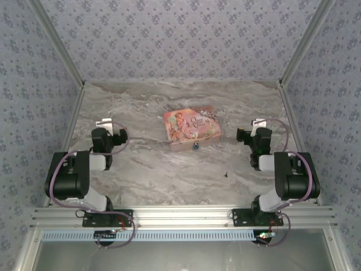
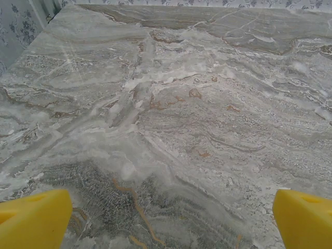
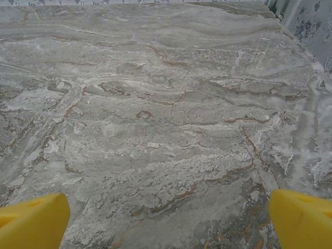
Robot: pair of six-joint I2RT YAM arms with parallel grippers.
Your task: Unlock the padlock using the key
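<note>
Although the padlock (image 1: pixel 195 146) is tiny, we judge it rigid and light, with a smooth blue-teal body liable to skid on the marble table (image 1: pixel 141 169) if nudged. It lies at the near edge of the pink tin (image 1: pixel 192 128), around mid-table; we cannot tell whether the two touch. We would take it by the flat sides of the body, leaving shackle and keyway free.

The key (image 1: pixel 226 175) shows as a dark speck on bare marble, nearer the arms and right of the padlock, apart from it. We judge it thin, stiff and hard to pinch; its orientation cannot be made out.

The left gripper (image 2: pixel 168 220) has its yellow fingers (image 2: pixel 33 218) spread wide above bare marble, holding and touching nothing. The right gripper (image 3: pixel 167 220) is likewise fully spread and empty.
</note>
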